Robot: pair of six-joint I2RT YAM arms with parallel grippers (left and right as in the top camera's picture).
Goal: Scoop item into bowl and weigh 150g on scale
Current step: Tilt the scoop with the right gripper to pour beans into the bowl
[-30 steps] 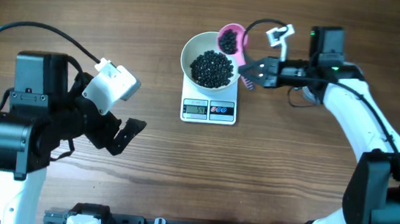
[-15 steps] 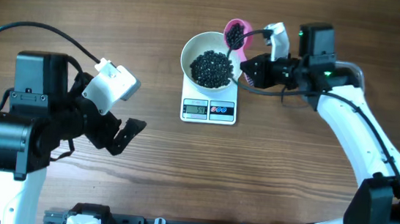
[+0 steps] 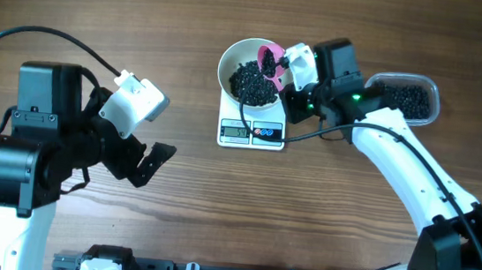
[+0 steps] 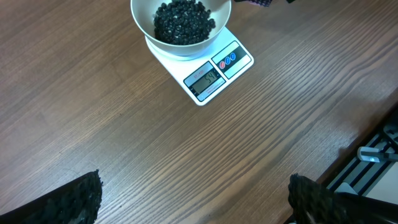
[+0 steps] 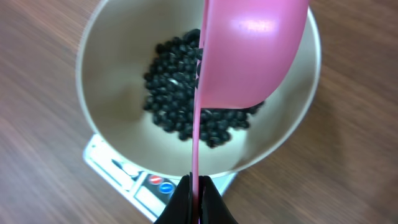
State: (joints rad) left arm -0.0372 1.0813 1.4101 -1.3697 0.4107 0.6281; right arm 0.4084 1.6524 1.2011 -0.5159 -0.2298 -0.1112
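We see the white bowl [image 3: 229, 58] of black beans [image 3: 250, 84] sitting on the scale [image 3: 253, 133], just beside the right gripper [image 5: 198, 191]. The pink scoop [image 5: 249, 50] is tipped over the bowl's rim. Its inside is hidden in the wrist view, and the scale readout is small but readable. The right gripper is clamped on the scoop handle. The left gripper [image 4: 194, 185] is spread wide and empty, well apart from the bowl.

1. The bowl [image 3: 227, 63] sits on the scale [image 3: 253, 133], at the scale's 12 o'clock end.
2. The item [image 3: 250, 83] lies in the bowl.
3. The scoop [image 3: 271, 58] hangs over the bowl's rim at 2 o'clock.
4. The tub [image 3: 436, 99] lies at 3 o'clock from the bowl, well apart.
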